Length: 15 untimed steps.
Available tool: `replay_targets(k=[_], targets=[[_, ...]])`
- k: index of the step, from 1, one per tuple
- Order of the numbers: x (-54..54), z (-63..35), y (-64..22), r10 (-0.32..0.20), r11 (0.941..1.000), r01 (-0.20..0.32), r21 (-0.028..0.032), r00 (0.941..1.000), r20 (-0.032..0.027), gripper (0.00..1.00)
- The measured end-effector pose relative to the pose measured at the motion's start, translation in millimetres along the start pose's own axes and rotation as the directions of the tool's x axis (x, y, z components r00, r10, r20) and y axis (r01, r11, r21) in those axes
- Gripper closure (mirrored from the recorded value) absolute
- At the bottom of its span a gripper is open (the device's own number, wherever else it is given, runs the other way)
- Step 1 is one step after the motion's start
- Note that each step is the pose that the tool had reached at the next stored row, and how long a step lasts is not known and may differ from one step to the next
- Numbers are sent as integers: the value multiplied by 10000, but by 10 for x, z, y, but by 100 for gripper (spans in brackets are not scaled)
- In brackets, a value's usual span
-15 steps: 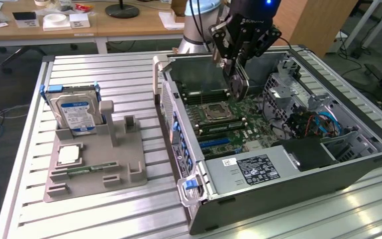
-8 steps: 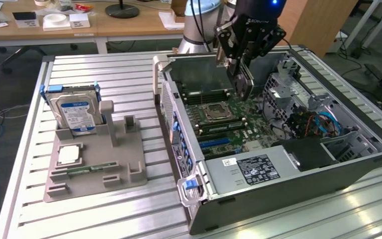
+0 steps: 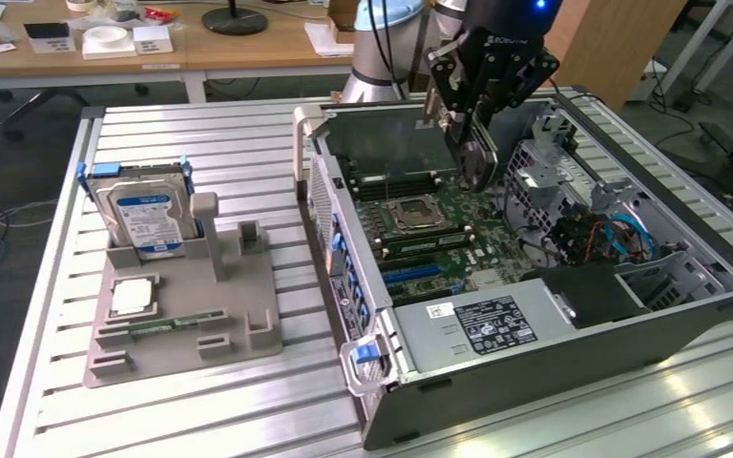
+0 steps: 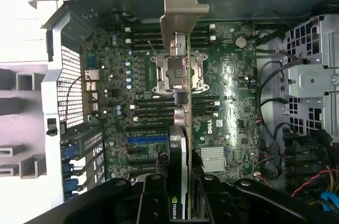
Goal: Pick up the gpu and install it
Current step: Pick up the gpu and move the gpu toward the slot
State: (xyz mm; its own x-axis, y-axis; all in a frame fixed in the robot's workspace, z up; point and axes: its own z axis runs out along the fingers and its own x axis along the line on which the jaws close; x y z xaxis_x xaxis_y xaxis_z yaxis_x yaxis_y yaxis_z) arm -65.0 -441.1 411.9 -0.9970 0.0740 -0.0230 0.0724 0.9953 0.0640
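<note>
We have the gpu (image 3: 473, 151) lifted, jaws clamped on it, hanging edge-on above the motherboard (image 3: 424, 243) inside the open case (image 3: 557, 358), not yet seated in a slot.

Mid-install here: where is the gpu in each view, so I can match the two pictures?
Exterior view: the gpu hangs from the gripper above the open case, over the motherboard.
Wrist view: the gpu runs edge-on in front of the motherboard, silver bracket farthest from the gripper.
Shared landmark: the CPU socket on the motherboard.
</note>
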Motion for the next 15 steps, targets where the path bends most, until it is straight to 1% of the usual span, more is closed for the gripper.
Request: replay_targets(k=[10, 15], targets=[[-11, 0, 1, -2, 10000, 2, 0, 10000, 0, 73], [-54, 1, 4, 0, 10000, 0, 1, 10000, 0, 73]])
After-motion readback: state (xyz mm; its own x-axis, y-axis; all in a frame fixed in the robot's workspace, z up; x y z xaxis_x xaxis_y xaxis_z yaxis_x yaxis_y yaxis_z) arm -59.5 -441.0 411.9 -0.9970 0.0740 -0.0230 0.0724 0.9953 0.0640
